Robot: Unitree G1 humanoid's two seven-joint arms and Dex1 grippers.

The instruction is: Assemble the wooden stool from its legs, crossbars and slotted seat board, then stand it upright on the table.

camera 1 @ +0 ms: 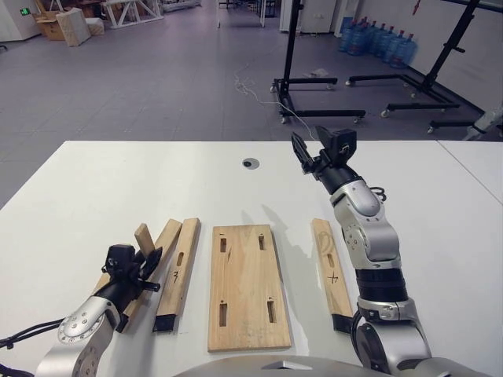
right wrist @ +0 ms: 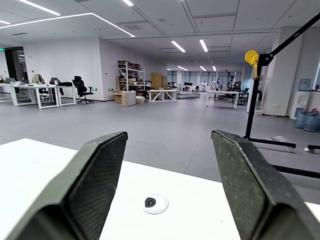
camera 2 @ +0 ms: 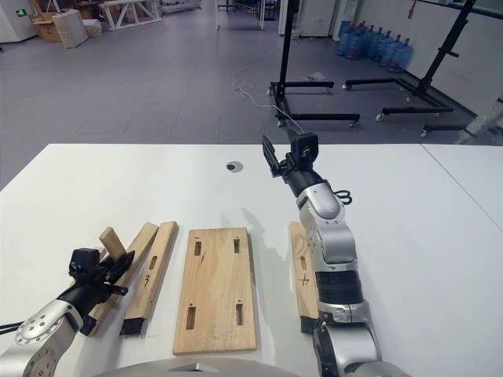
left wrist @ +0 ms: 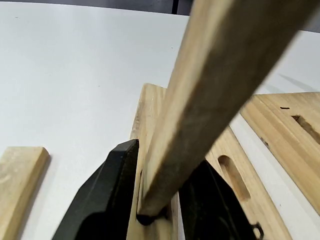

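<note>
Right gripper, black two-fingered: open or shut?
Open: the right gripper has its two black fingers wide apart, nothing between them, raised over the white table.

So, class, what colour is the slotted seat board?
Seat board: pale natural wood; left eye view.

The seat board point(camera 1: 249, 286) lies between left legs point(camera 1: 174, 287) and right leg point(camera 1: 331, 267).
</note>
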